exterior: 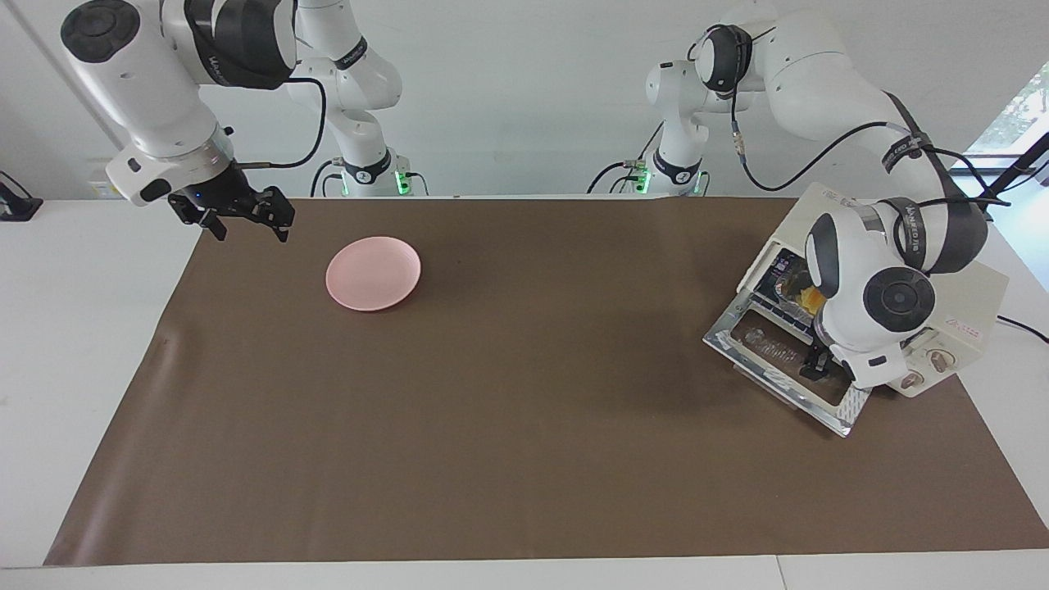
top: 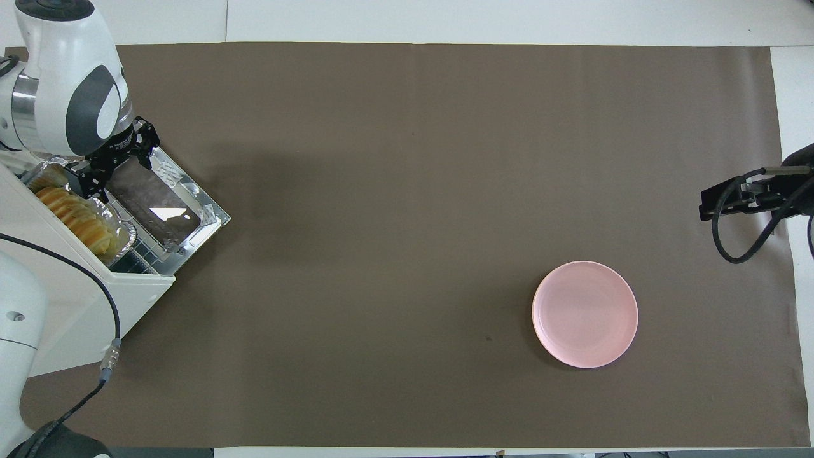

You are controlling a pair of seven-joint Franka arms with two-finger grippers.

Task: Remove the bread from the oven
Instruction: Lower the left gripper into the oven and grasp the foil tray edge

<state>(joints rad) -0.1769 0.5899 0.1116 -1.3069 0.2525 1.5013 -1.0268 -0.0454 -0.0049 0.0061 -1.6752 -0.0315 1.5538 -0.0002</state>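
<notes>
The oven (top: 76,305) stands at the left arm's end of the table (exterior: 49,344) on a brown mat (top: 407,222), with its glass door (top: 156,200) dropped open and lying flat. The bread (top: 73,216) lies inside the oven in a foil tray (top: 127,234) on the rack. The left gripper (top: 114,159) hangs just over the open door in front of the oven, with its fingers spread and nothing between them. The right gripper (exterior: 246,221) waits in the air over the mat's edge at the right arm's end, open and empty, near a pink plate (exterior: 373,273).
</notes>
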